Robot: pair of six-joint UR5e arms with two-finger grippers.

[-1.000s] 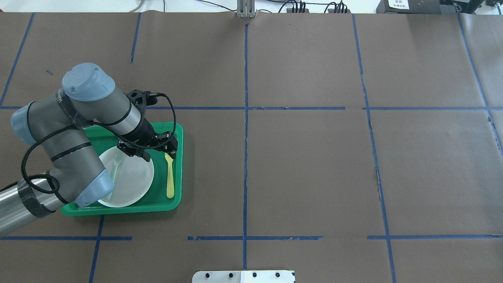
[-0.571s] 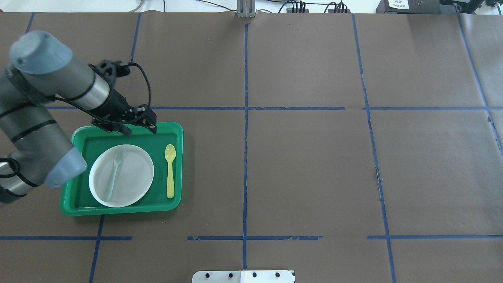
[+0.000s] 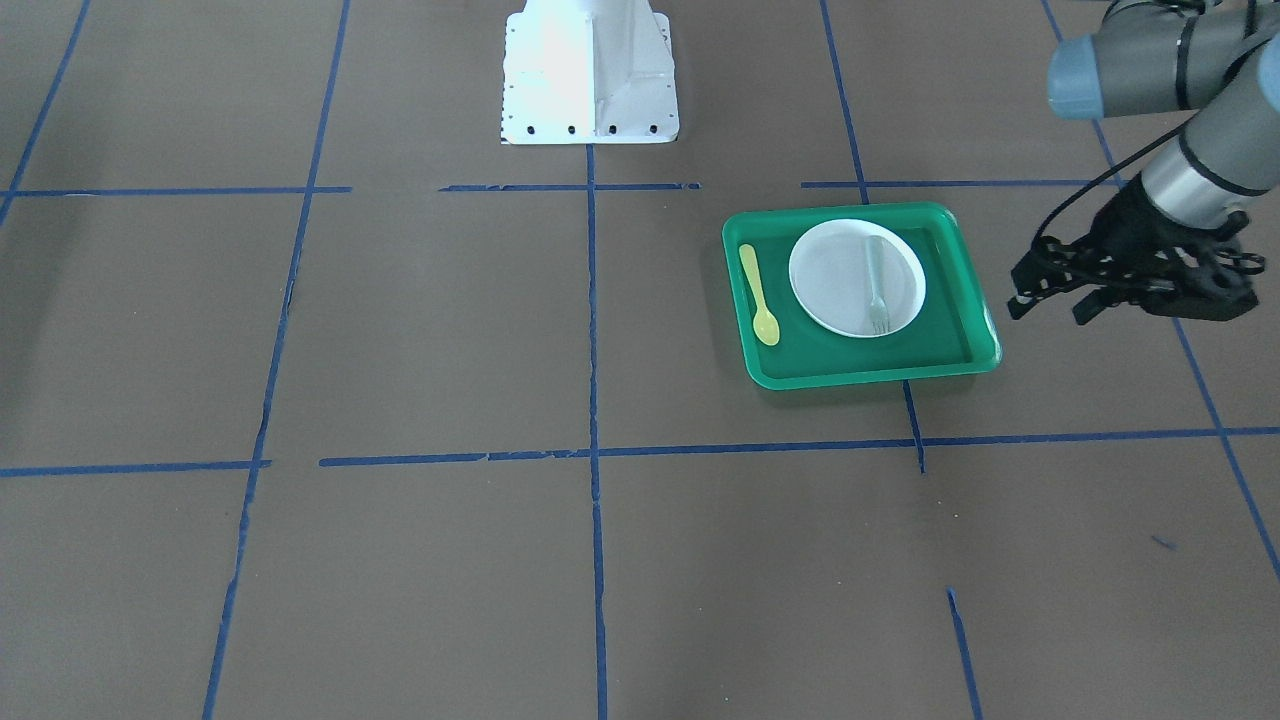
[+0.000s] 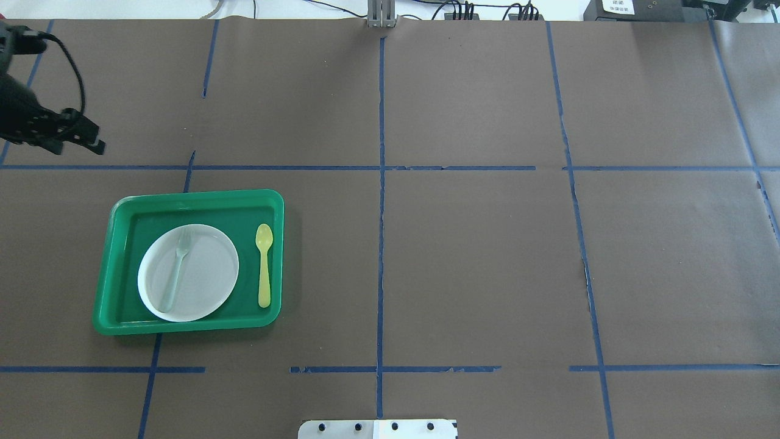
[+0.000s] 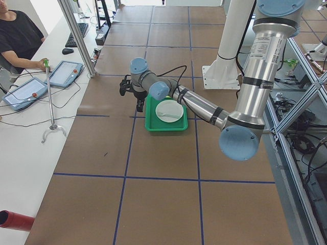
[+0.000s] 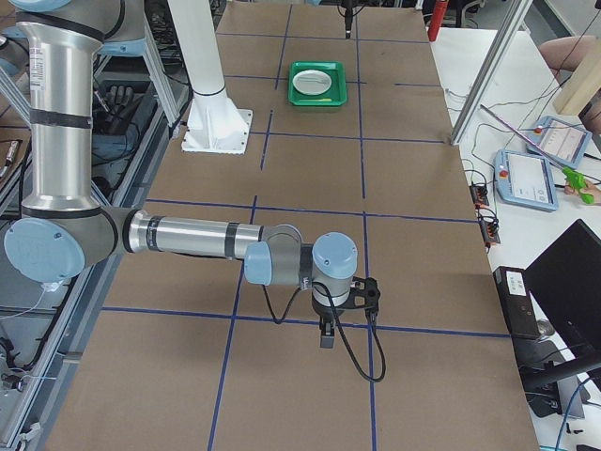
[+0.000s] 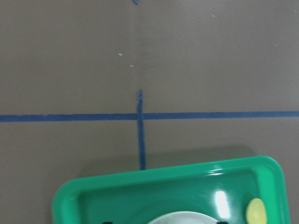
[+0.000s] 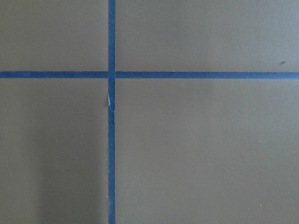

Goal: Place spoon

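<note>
The pale-yellow spoon (image 4: 263,265) lies flat in the green tray (image 4: 195,196), to the right of the white plate (image 4: 204,283), with its bowl pointing away from me. It also shows in the front view (image 3: 759,295) and, as only the bowl, in the left wrist view (image 7: 256,211). My left gripper (image 4: 76,146) is open and empty. It hangs above bare table beyond the tray's far left corner, well away from the spoon; it also shows in the front view (image 3: 1050,308). My right gripper (image 6: 326,336) shows only in the exterior right view, far from the tray; I cannot tell whether it is open or shut.
A grey-translucent fork (image 4: 177,268) lies on the plate. Brown paper with blue tape lines covers the table. The robot's white base (image 3: 588,70) stands at the near edge. An operator sits at a side desk in the exterior left view.
My left gripper has left the spoon's bowl end, risen and swung away to the far left, off the tray. The spoon, plate and fork have stayed in place.
</note>
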